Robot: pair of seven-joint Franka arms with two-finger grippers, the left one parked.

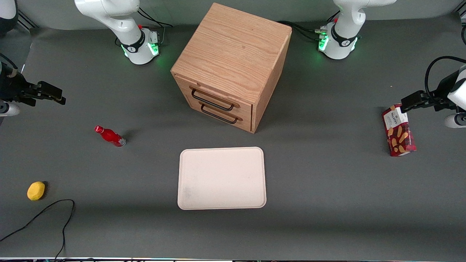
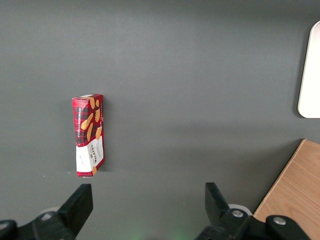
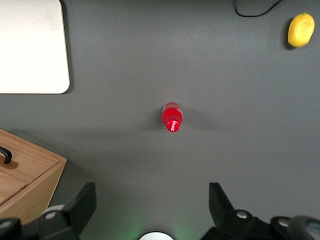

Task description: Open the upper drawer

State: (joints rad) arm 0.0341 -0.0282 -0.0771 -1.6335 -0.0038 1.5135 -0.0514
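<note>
The cube-shaped wooden cabinet (image 1: 233,54) stands in the middle of the table, farther from the front camera than the tray. The upper drawer (image 1: 215,95) is light oak with a thin black wire handle (image 1: 213,102) and looks shut. The identical lower drawer (image 1: 220,115) sits under it. My right gripper (image 1: 60,98) hangs above the table toward the working arm's end, well apart from the cabinet. It is open and empty (image 3: 152,197). In the right wrist view a corner of the cabinet (image 3: 30,172) and a bit of black handle (image 3: 5,155) show.
A red bottle (image 1: 110,136) stands on the table below my gripper, also in the right wrist view (image 3: 172,116). A yellow lemon (image 1: 36,191) and a black cable (image 1: 43,214) lie nearer the camera. A white tray (image 1: 222,178) lies in front of the drawers. A biscuit box (image 1: 398,130) lies toward the parked arm's end.
</note>
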